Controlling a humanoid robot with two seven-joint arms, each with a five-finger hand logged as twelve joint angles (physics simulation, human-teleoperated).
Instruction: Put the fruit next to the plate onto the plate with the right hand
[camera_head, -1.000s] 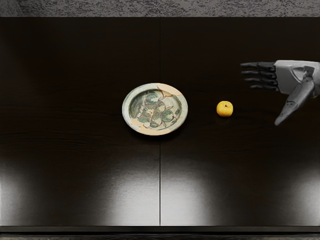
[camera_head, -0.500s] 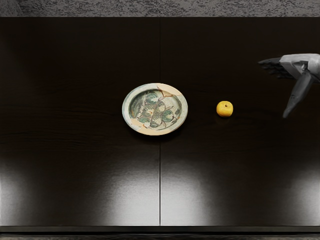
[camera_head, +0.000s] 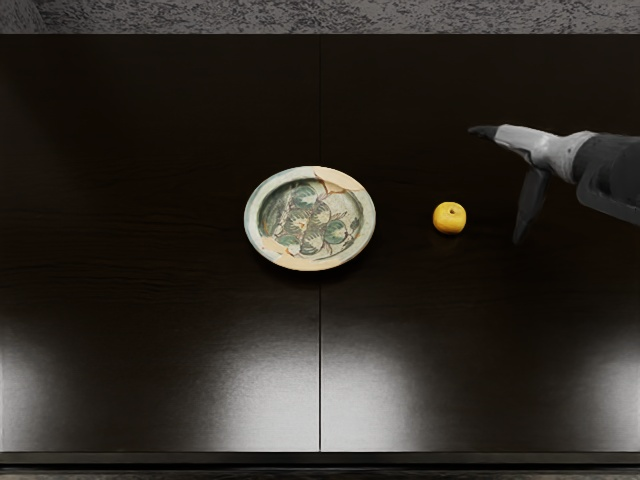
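A small yellow fruit (camera_head: 450, 217) lies on the dark table, a little to the right of a round plate (camera_head: 261, 232) painted with a green pattern. My right hand (camera_head: 512, 180) comes in from the right edge and hangs to the right of the fruit and slightly behind it. It is seen edge-on: the fingers (camera_head: 497, 133) stretch out to the left and the thumb (camera_head: 527, 207) points down. The hand is open, holds nothing and does not touch the fruit. The left arm is out of view.
The dark glossy table (camera_head: 320, 360) has a seam down its middle and bright reflections near the front edge. A grey stone wall (camera_head: 320, 15) runs along the far side.
My right hand pulled back right and rolled edge-on, then came left again. It now reaches closer to the fruit. Fruit and plate have not moved.
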